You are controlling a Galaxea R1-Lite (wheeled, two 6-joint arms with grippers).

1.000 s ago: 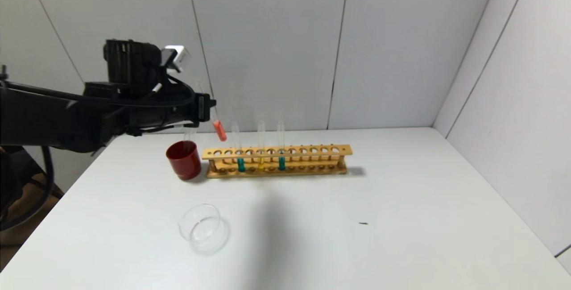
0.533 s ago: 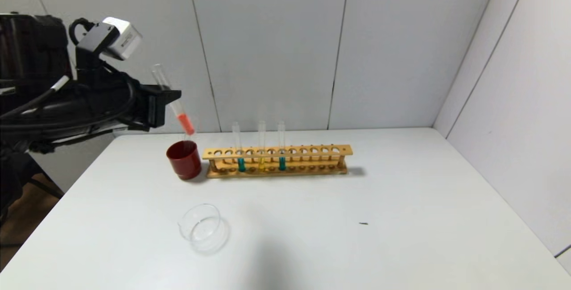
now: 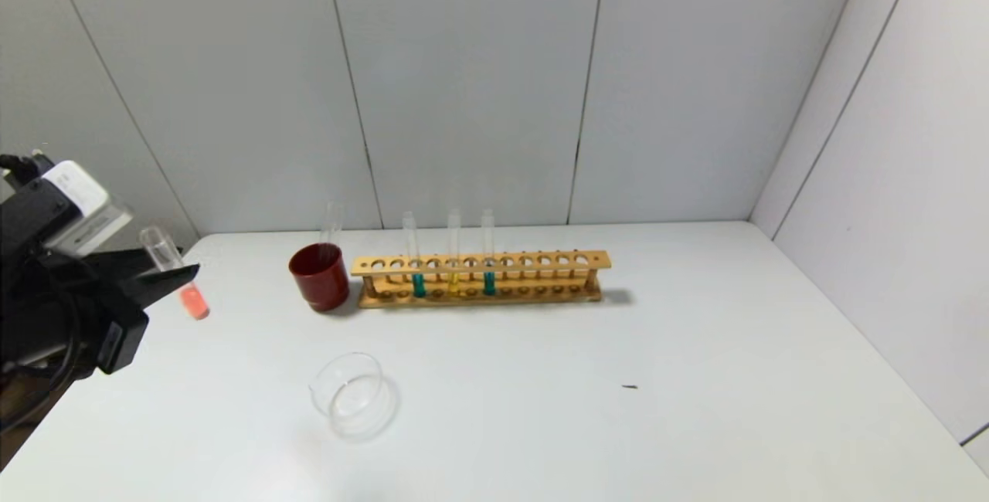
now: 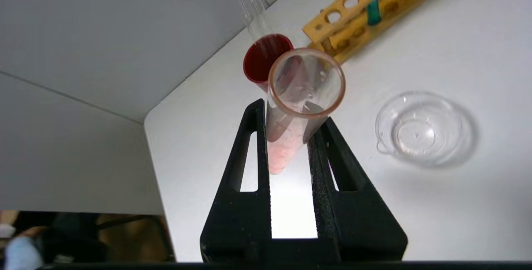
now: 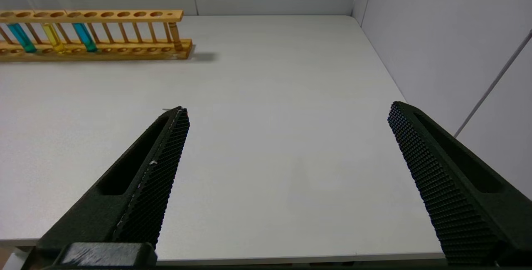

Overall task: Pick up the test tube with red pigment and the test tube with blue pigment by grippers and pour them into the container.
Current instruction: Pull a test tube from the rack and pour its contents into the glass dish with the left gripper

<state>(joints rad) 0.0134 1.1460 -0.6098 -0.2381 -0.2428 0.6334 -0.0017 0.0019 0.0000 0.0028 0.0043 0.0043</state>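
Note:
My left gripper [image 3: 184,276] is at the table's far left edge, shut on the test tube with red pigment [image 3: 176,274], which tilts with its orange-red liquid at the lower end. In the left wrist view the tube [image 4: 286,137] sits between the fingers of that gripper [image 4: 291,114], open mouth toward the camera. The clear glass container [image 3: 351,394] stands near the table's front, right of the gripper; it also shows in the left wrist view [image 4: 419,126]. The test tube with blue pigment [image 3: 488,279] stands in the wooden rack [image 3: 541,262]. My right gripper [image 5: 289,108] is open and empty over the table's right front.
A dark red cup [image 3: 318,278] with an empty clear tube stands left of the rack. A teal tube [image 3: 417,283] and a yellow tube [image 3: 453,279] also stand in the rack. Walls close the back and right. A small dark speck [image 3: 630,387] lies on the table.
My left gripper has moved left with the red tube, from above the red cup and rack end to the table's left edge. The tube stays gripped.

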